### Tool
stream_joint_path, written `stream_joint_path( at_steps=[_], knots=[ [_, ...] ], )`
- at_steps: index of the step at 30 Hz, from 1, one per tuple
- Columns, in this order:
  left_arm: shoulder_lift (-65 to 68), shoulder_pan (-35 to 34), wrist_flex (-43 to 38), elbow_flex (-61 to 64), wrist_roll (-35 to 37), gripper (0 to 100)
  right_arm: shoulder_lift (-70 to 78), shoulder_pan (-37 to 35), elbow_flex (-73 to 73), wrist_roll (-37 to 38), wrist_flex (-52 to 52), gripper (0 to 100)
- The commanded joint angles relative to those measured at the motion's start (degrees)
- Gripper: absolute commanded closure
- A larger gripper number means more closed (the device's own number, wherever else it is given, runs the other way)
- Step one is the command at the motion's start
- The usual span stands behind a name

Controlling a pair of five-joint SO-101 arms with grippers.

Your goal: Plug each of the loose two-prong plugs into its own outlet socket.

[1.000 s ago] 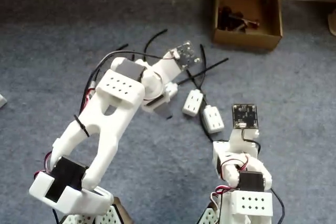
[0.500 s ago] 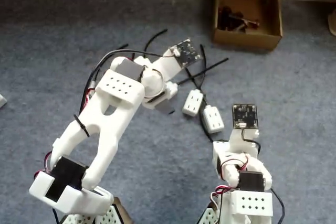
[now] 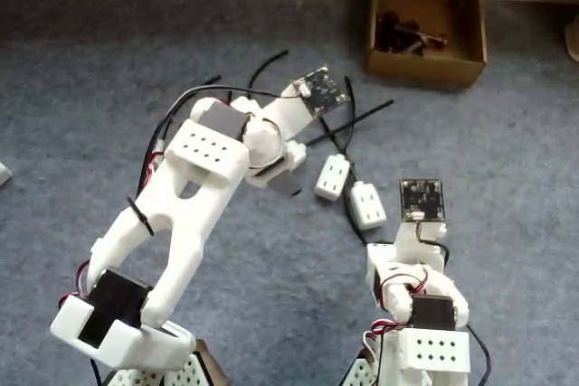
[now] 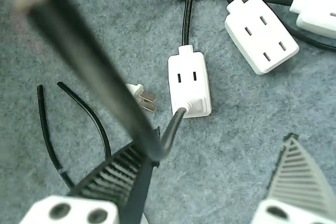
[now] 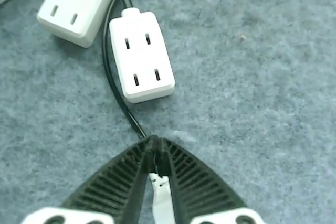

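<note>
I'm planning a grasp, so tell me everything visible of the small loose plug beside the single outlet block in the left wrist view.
The loose plug is small, with a white plastic-looking body and two flat metal prongs. It lies on the grey carpet, prongs pointing toward the white outlet block but short of it, unplugged. A black cable near the camera hides its back end. Nothing grips it.

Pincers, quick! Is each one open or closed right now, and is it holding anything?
Left pincer: open, holding nothing.
Right pincer: closed, holding at most a thin black cord.
</note>
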Motion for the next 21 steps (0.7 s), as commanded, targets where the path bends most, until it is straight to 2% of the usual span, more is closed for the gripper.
stream_joint_path(
  at_steps=[1, 21],
  knots=[
    [-0.4, 0.6, -0.8, -2.4, -0.5, 67, -0.6, -0.5, -0.4, 0.7, -1.3, 98.9],
    [-0.4, -1.5, -3.8, 1.3, -0.4, 67, -0.6, -0.5, -0.2, 0.7, -2.9, 98.9]
  ],
)
